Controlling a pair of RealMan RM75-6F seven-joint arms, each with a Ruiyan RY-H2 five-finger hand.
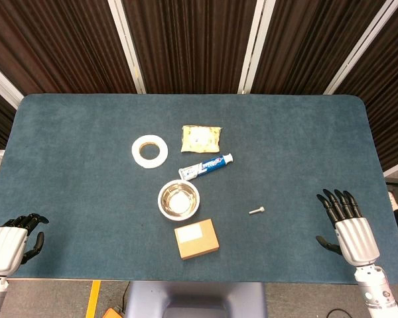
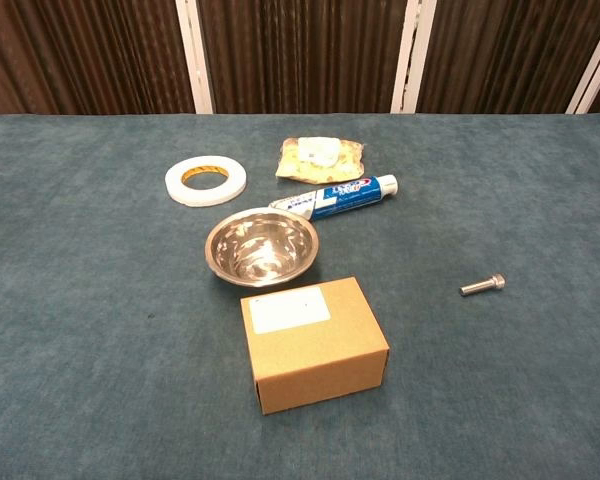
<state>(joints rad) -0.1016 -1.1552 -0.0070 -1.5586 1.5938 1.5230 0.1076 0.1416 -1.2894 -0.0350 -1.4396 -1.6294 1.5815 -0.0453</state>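
head view: left hand (image 1: 13,240) at the table's (image 1: 66,132) near left edge, fingers curled, empty, arm cut off; right hand (image 1: 348,228) spread flat, empty, nearest the bolt (image 1: 256,211); bowl (image 1: 179,199), box (image 1: 196,240), toothpaste (image 1: 206,167), tape roll (image 1: 150,151), yellow packet (image 1: 201,138) clustered mid-table | chest view: neither hand shows; box (image 2: 313,341) just before bowl (image 2: 261,247); bolt (image 2: 482,285) lies apart, open cloth around it.

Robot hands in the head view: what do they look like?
Both the left hand and the right hand have silver-white ribbed backs and black fingers. A silver cylindrical wrist shows below the right one. A black cable shows at the left wrist.
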